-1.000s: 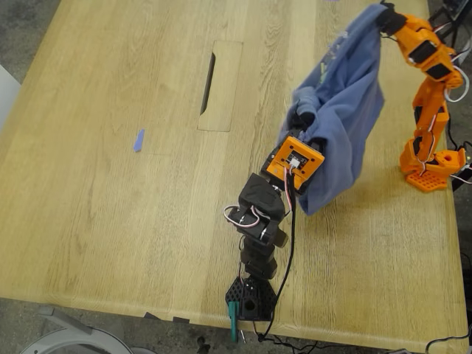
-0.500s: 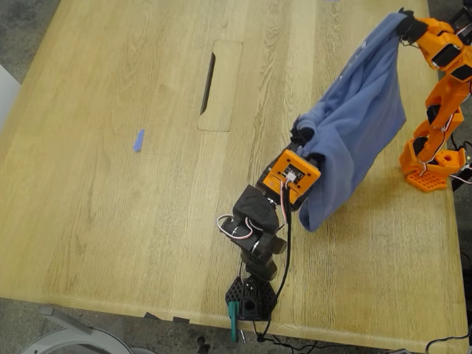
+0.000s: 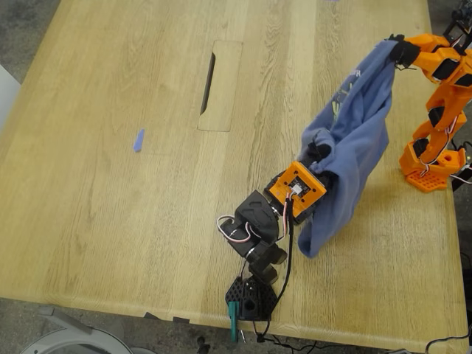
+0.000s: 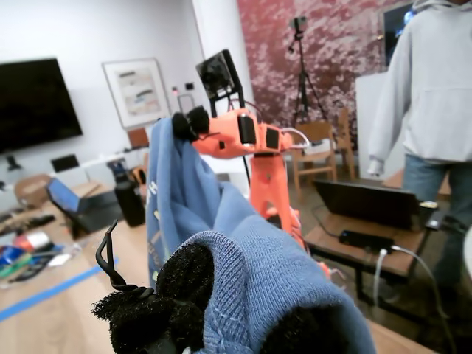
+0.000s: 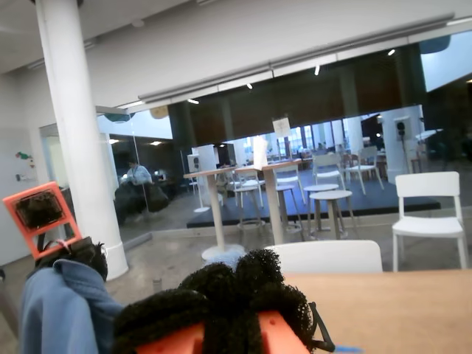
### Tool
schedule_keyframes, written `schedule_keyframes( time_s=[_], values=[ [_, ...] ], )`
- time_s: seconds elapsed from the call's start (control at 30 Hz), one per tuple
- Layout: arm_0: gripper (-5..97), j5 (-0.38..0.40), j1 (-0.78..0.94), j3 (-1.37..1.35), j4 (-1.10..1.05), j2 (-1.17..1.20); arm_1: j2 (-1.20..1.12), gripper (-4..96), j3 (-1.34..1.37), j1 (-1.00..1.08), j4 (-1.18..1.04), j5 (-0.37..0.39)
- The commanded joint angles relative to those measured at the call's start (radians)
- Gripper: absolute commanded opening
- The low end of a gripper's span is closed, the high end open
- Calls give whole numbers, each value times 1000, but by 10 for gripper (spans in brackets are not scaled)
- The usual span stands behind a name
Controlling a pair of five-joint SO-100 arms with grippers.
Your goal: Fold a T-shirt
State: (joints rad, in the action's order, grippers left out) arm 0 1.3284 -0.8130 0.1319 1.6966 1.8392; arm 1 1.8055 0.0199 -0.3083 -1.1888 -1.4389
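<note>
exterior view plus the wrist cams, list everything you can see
table: one, light wood, under everything
slot: one, dark, cut in the table, toward the exterior view's top
scrap: one, blue, lying on the table at the exterior view's left
T-shirt: one, blue-purple, hung between both pincers
person: one, grey hoodie, standing in the background of the first wrist view
my first pincer: one, black arm, shut on the T-shirt
my second pincer: one, orange arm, shut on the T-shirt
</note>
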Motion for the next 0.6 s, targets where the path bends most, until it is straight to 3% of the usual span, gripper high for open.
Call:
schedule_keyframes(
  time_s=[0.0,0.2,0.57],
  values=[
    [-2,51,-12,-95,-3,95,60,-3,12,15,-49,15],
    [-2,132,6,-311,11,212,129,-3,69,71,-193,72],
    [-2,170,38,-566,60,359,135,-3,41,75,-434,137]
  ],
)
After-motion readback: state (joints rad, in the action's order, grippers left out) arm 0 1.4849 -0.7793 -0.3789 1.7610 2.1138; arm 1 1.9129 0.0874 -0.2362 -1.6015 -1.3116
